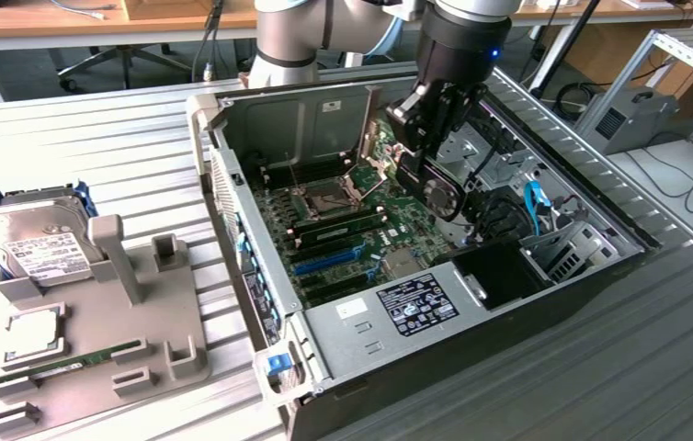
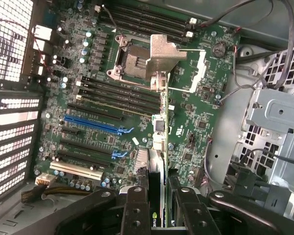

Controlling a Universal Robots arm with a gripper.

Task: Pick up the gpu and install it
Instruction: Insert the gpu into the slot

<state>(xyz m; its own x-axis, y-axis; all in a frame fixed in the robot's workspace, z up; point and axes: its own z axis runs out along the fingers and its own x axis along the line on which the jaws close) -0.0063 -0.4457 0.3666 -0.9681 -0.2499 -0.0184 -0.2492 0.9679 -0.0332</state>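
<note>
The arm descends from the table's far edge and its wrist points steeply down into the open computer case (image 1: 359, 322), which lies on its side near the middle of the slatted table (image 1: 641, 367). The gripper (image 1: 430, 147) hangs inside the case's far half, above the motherboard (image 1: 346, 220). Its fingers (image 2: 137, 213) are clamped on the gpu (image 1: 442, 193) from both flat sides. The card is held on edge, clear of the board, with its round fan face turned away from the case's drive-bay side. In the wrist view the gpu (image 2: 158, 142) runs edge-on away from the gripper (image 2: 161, 213), and its silver bracket end lies over the processor socket (image 2: 130, 61). The blue expansion slots (image 2: 95, 125) are off to one side of the card, not under it. Near the table's left edge in the exterior view, a grey fixture (image 1: 89, 358) carries a hard drive (image 1: 40, 243) and a RAM stick (image 1: 71, 360), well apart from the case.
</note>
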